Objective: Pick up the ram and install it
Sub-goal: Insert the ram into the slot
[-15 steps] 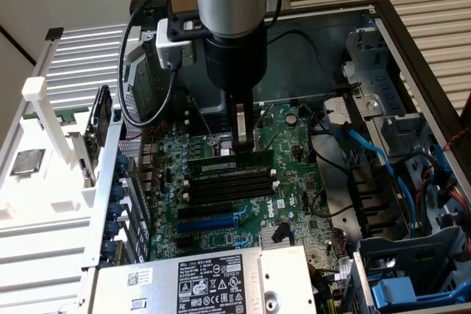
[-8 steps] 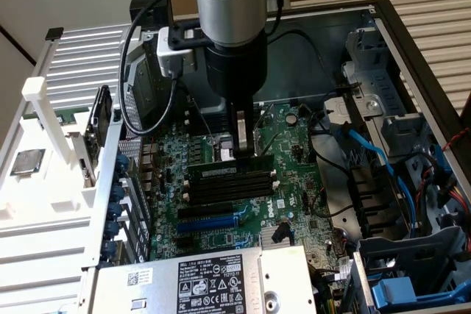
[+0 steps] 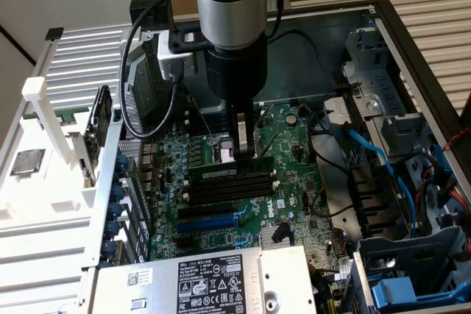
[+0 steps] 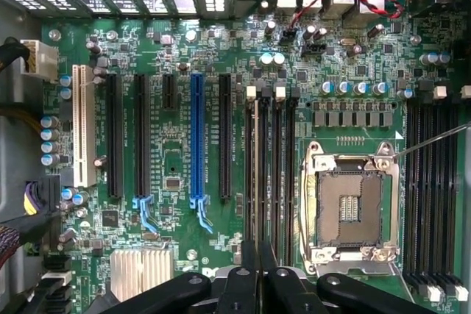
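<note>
the arm's bulk hides much of the gripper; its narrow fingers are closed above the ram, which stands on edge in the memory slots beside the processor socket. the ram's sticker is too small to read; the power supply label reads "dell".

arm: pretty much dead vertical, reaching straight down | wrist: upright, no real tilt | gripper: aimed downward, sitting low | fingers: pinched close together, barely any gap
</note>
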Controlling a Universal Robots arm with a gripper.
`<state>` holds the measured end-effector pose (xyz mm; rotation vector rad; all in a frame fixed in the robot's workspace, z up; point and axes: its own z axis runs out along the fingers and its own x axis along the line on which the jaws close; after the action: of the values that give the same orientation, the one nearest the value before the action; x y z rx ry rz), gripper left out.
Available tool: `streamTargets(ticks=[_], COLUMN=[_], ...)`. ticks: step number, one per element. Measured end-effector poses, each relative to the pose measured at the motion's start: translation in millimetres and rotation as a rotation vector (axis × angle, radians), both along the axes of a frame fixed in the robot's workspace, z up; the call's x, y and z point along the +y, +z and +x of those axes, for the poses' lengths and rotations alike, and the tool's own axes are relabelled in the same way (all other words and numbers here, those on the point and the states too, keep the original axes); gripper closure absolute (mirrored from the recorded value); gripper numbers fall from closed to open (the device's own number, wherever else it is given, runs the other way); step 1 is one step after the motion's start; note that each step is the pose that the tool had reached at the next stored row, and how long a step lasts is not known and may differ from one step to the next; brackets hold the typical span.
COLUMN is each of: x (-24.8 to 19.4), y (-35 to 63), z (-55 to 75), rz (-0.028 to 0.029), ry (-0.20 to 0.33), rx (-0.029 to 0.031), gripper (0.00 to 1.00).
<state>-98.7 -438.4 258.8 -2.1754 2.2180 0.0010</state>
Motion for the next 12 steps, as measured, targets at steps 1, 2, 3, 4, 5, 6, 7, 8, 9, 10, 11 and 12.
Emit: streamTargets(ticks=[1, 2, 3, 4, 5, 6, 7, 8, 9, 10, 11, 12], x=[-0.3, -0.4, -0.5, -0.5, -0.5, -0.5, -0.5, -0.5, -0.5, -0.5, -0.5, -0.5], y=[-0.4, -0.9, -1.5, -2.1, -2.5, -2.9, -3.5, -4.2, -4.8, -5.6, -6.4, -7.0], z=[0.0, 0.0, 0.0, 0.0, 0.0, 0.0, 0.0, 0.0, 0.0, 0.0, -0.1, -0.1], rz=[0.0, -0.0001, -0.0001, -0.0002, -0.0003, -0.0003, -0.0002, -0.0002, -0.0003, -0.0002, -0.0002, -0.0002], ry=[0.0, 0.0, 0.0, 0.0, 0.0, 0.0, 0.0, 0.0, 0.0, 0.0, 0.0, 0.001], rx=[0.0, 0.0001, 0.0001, 0.0001, 0.0001, 0.0002, 0.0001, 0.0001, 0.0002, 0.0001, -0.0001, -0.0002], gripper=[0.88, 0.88, 0.88, 0.88, 0.88, 0.88, 0.88, 0.88, 0.88, 0.88, 0.88, 0.88])
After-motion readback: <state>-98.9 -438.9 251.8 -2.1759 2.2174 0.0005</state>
